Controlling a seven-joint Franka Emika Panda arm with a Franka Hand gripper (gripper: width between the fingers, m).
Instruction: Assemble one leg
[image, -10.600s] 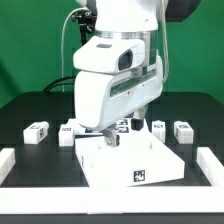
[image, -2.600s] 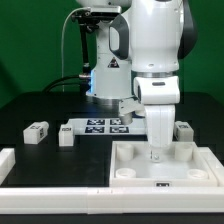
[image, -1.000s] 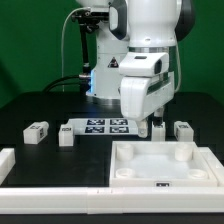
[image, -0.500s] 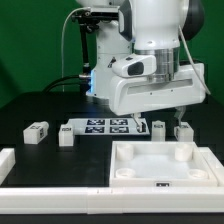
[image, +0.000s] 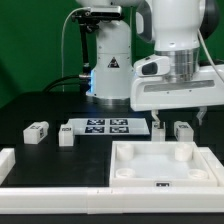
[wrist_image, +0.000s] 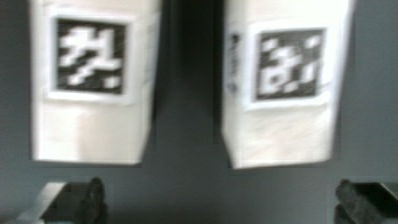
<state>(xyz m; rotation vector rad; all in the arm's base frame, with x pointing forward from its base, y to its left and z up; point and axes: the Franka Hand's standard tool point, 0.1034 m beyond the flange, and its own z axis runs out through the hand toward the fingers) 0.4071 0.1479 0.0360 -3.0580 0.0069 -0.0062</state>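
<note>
Two white legs with tags stand side by side behind the big white panel (image: 165, 165): one leg (image: 158, 127) and another (image: 183, 130) to its right in the exterior view. My gripper (image: 181, 117) hangs just above them, open and empty. In the wrist view both legs, one (wrist_image: 98, 85) and the other (wrist_image: 285, 90), lie on the dark table ahead of my spread fingertips (wrist_image: 75, 200), and my gripper (wrist_image: 222, 205) holds nothing. Two more legs, one (image: 37, 131) and another (image: 66, 136), sit at the exterior view's left.
The marker board (image: 100, 126) lies flat behind the panel, between the two pairs of legs. A white border rail (image: 55, 188) runs along the front edge and up the left side. The robot's base (image: 108, 65) stands at the back.
My hand has moved away from the panel and swung toward the exterior view's right and back. It now hangs over the two right-hand legs, with the fingers spread wide.
</note>
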